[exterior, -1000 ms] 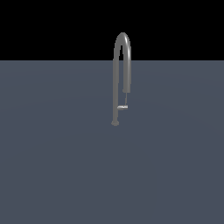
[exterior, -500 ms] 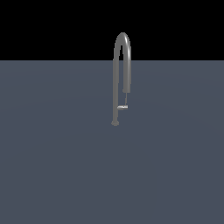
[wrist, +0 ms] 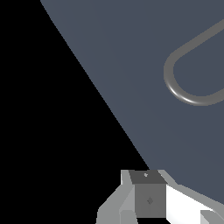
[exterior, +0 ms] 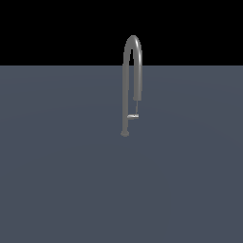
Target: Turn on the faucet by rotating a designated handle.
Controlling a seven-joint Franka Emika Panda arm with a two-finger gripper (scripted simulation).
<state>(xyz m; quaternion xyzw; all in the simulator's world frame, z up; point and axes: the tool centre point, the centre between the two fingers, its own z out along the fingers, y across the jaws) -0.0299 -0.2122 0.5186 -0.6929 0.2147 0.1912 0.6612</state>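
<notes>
A tall arched faucet (exterior: 131,80) is seen standing upright on the dark grey tabletop (exterior: 57,180). The handle (exterior: 133,116), a tiny silver stub, is found low on the faucet's pipe, just above its base, sticking out sideways under the spout tip. Only a corner of the gripper (wrist: 151,199) is caught in the wrist view, so how open the fingers are can't be told.

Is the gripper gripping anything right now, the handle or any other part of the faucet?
Nothing is held. In the wrist view the gripper is apart from the faucet; the handle sits untouched.
</notes>
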